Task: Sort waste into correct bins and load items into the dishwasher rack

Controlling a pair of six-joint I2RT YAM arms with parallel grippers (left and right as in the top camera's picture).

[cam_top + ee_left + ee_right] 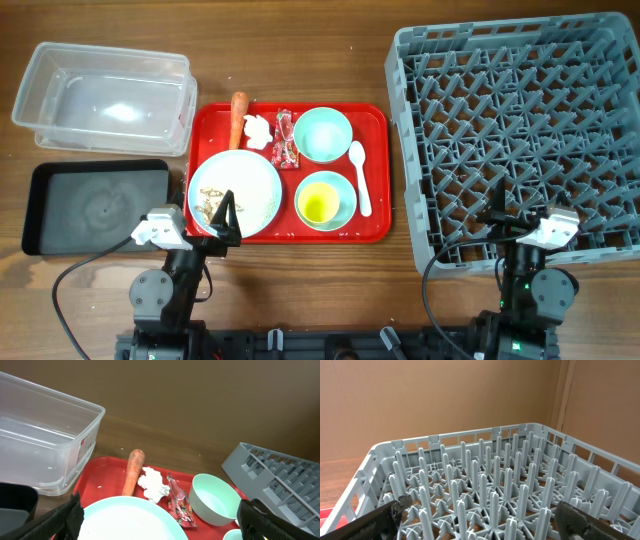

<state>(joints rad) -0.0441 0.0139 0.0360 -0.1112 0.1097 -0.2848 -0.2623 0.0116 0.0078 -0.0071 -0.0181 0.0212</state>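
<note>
On the red tray (375, 120) lie a carrot piece (238, 115), a white tissue (258, 130), a red-and-white wrapper (286, 140) and a white spoon (360, 178). A pale green bowl (323, 134) stands there, and a light blue bowl (343, 212) holds the yellow cup (318, 205). The round plate (250, 185) carries beige crumbs (210, 208). My left gripper (225, 215) is open and empty over the plate's near edge (160, 527). My right gripper (497, 215) is open and empty over the near edge of the grey rack (520, 130), whose pegs fill the right wrist view (485, 517).
The clear tub (100, 95) stands at the back left, also in the left wrist view (45, 445). The black tray (95, 205) lies in front of it, left of the red tray. Cables loop from both grippers back beside the arms.
</note>
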